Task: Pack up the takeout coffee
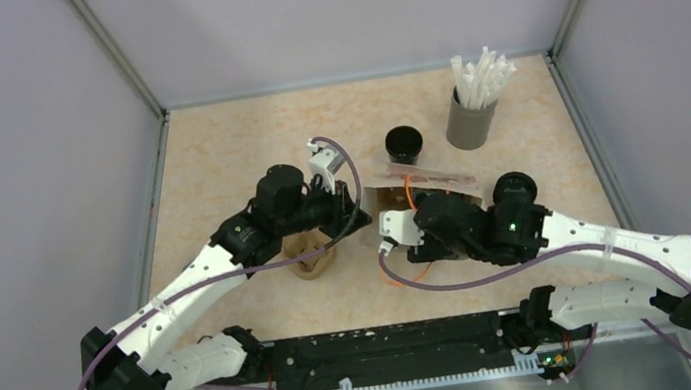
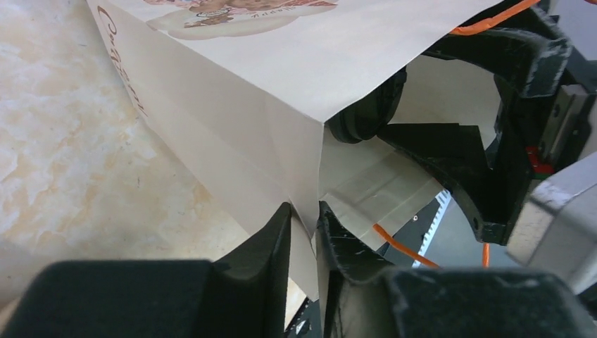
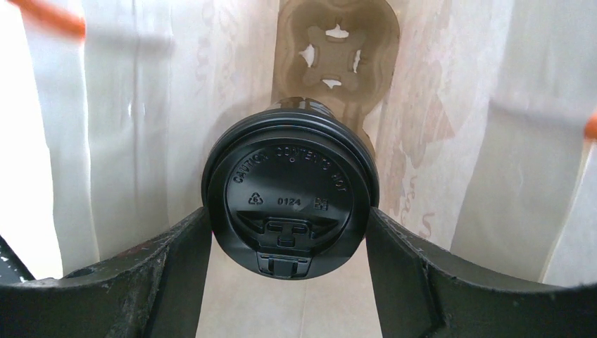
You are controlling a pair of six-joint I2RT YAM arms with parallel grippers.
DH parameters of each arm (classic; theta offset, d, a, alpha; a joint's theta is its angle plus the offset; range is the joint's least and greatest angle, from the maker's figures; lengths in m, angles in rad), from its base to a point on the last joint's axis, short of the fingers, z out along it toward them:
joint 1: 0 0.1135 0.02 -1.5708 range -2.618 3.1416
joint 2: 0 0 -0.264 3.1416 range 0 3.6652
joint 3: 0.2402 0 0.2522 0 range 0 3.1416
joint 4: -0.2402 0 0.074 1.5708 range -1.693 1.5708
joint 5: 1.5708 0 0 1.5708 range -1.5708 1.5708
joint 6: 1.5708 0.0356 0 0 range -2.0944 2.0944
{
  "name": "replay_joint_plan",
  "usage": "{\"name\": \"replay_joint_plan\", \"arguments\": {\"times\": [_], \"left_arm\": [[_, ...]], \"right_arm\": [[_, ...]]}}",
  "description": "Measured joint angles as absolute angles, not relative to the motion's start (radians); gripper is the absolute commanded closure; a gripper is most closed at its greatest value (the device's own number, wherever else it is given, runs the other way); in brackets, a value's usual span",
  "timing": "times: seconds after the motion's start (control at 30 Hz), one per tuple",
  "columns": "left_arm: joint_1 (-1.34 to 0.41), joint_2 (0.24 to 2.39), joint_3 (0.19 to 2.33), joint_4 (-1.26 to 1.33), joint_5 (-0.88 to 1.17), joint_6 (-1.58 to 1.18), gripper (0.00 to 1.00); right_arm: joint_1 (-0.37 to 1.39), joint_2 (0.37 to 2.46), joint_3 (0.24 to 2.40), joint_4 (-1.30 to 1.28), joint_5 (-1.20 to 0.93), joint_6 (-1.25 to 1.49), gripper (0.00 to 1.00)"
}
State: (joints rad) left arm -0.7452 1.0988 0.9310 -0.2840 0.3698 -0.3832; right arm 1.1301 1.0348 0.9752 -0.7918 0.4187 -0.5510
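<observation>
A white paper bag (image 2: 232, 91) with orange handles stands upright with its mouth open; it also shows in the top view (image 1: 426, 182). My left gripper (image 2: 304, 211) is shut on the corner fold of the bag's mouth. My right gripper (image 3: 290, 218) reaches into the bag and is shut on a coffee cup with a black lid (image 3: 290, 201), one finger on each side of the lid. A brown cardboard cup carrier (image 3: 338, 63) sits deeper in the bag, just beyond the cup. A second black-lidded cup (image 1: 403, 144) stands on the table behind the bag.
A grey holder full of wrapped white straws (image 1: 470, 118) stands at the back right. Another brown cup carrier (image 1: 309, 256) lies on the table under my left arm. Grey walls enclose the table on three sides.
</observation>
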Motion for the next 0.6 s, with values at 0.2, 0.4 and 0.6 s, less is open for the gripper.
{"name": "replay_joint_plan", "arguments": {"times": [0.2, 0.4, 0.6], "left_arm": [[-0.745, 1.098, 0.925, -0.270, 0.400, -0.383, 1.00], [-0.745, 1.098, 0.923, -0.261, 0.434, -0.381, 1.00], [-0.745, 1.096, 0.911, -0.254, 0.460, -0.380, 1.00]], "right_arm": [[1.130, 1.095, 0.976, -0.758, 0.418, -0.595, 0.46], [1.130, 1.144, 0.975, -0.693, 0.425, -0.635, 0.46], [1.106, 1.144, 0.960, -0.618, 0.418, -0.678, 0.46]]}}
